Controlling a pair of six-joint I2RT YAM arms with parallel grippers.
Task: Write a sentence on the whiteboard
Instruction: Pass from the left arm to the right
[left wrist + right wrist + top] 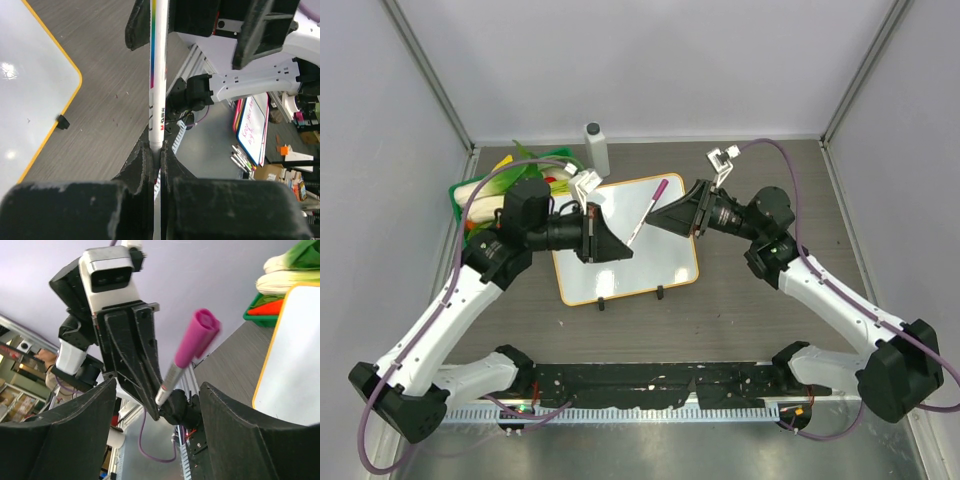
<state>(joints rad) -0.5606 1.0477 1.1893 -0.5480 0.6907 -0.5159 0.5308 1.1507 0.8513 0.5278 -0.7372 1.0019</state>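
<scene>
The dark wood-grain table (770, 300) holds the whiteboard (660, 265), white with rounded corners and a thin orange frame. It sits in the middle, between both arms. The left gripper (625, 250) squeezes tight on a thin white marker pen (159, 75). Only the left wrist view shows the pen's rainbow stripe. Both wrist views show the right gripper (157, 390) spread wide. Its rough black fingers (75, 430) stand either side of the pen's smooth pink cap (197, 335), not touching it.

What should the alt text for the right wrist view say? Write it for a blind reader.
A marker with a pink cap, clamped in the left gripper, points up between the open fingers of the right gripper. A blank whiteboard with an orange frame fills the right edge, a green tray of vegetables behind it.
</scene>
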